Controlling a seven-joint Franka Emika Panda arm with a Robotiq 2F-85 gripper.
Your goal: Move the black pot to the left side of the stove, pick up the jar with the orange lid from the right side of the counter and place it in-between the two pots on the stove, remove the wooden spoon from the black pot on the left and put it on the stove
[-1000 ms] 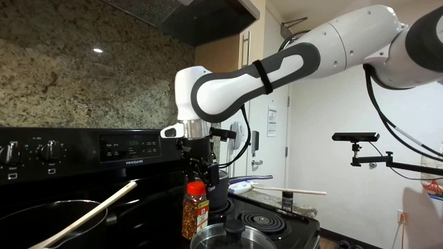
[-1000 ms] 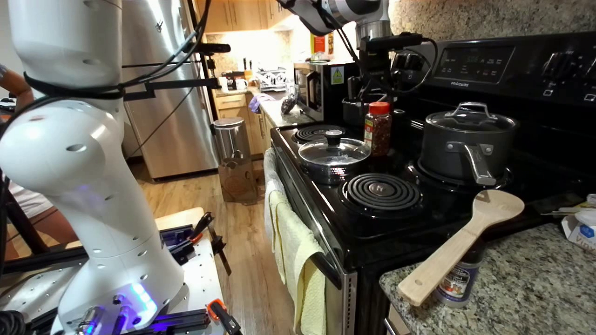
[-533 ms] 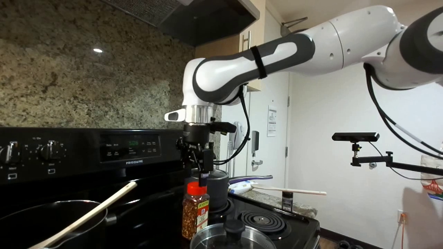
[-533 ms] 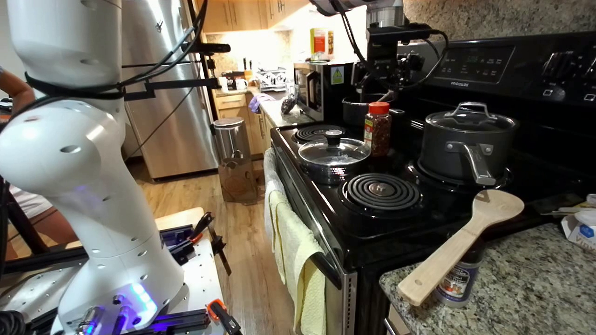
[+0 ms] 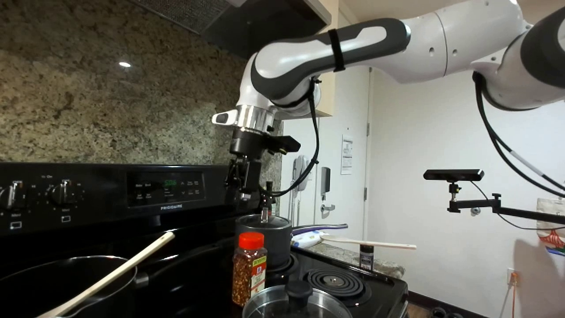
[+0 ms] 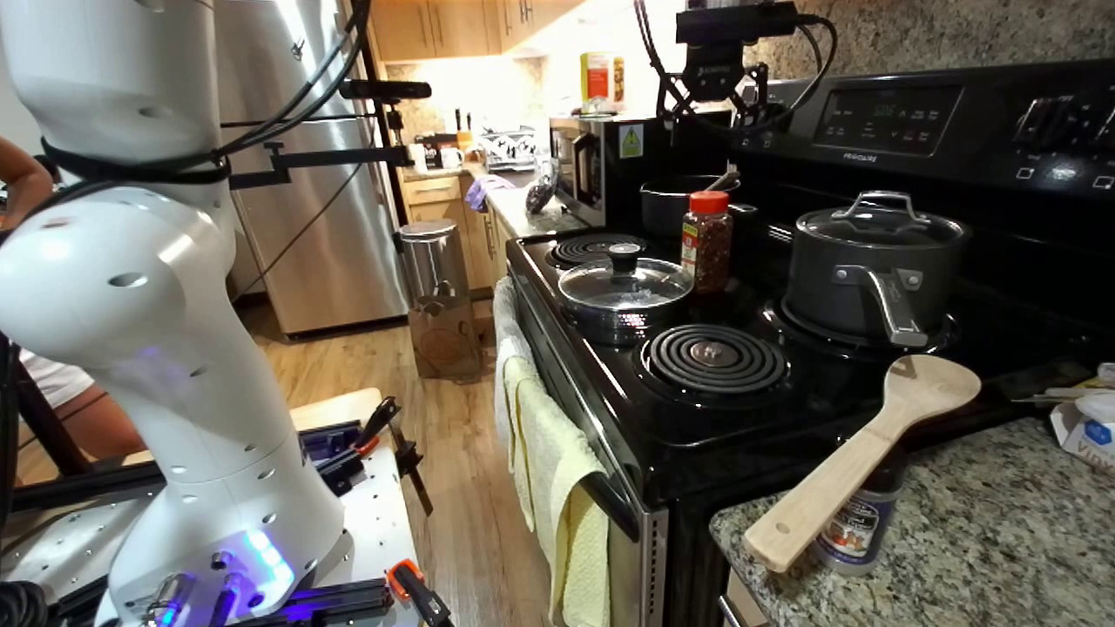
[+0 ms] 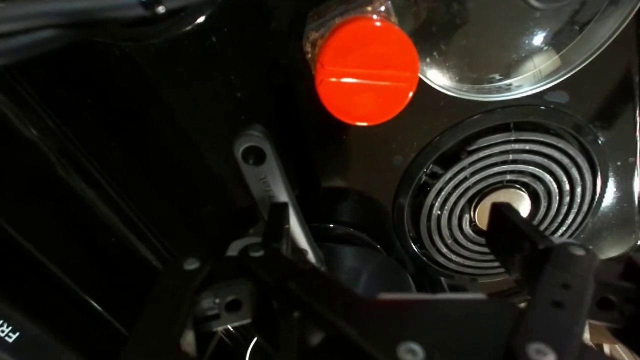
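My gripper [image 7: 389, 206] [image 6: 707, 132] hangs open over the stove [image 6: 749, 409], its fingers wide apart with nothing between them. The jar with the orange lid [image 5: 250, 269] [image 6: 707, 248] [image 7: 367, 70] stands upright on the stove, below and apart from the fingers. It is between the black pot [image 5: 57, 269] [image 6: 664, 209] and the grey lidded pot [image 6: 858, 287] [image 5: 277, 243]. The wooden spoon [image 5: 119, 269] leans in the black pot, handle over the rim; its lower end is out of view.
A glass-lidded pan [image 6: 623, 296] sits close in front of the jar. A bare coil burner [image 6: 712, 357] is beside it. On the granite counter, a wooden spatula [image 6: 849, 475] rests across a small bottle [image 6: 858, 531]. The range hood [image 5: 269, 26] is near the arm.
My gripper has risen from the jar's lid and tilted toward the back panel, and now stands clear of it. The jar, pots and spoon have not moved.
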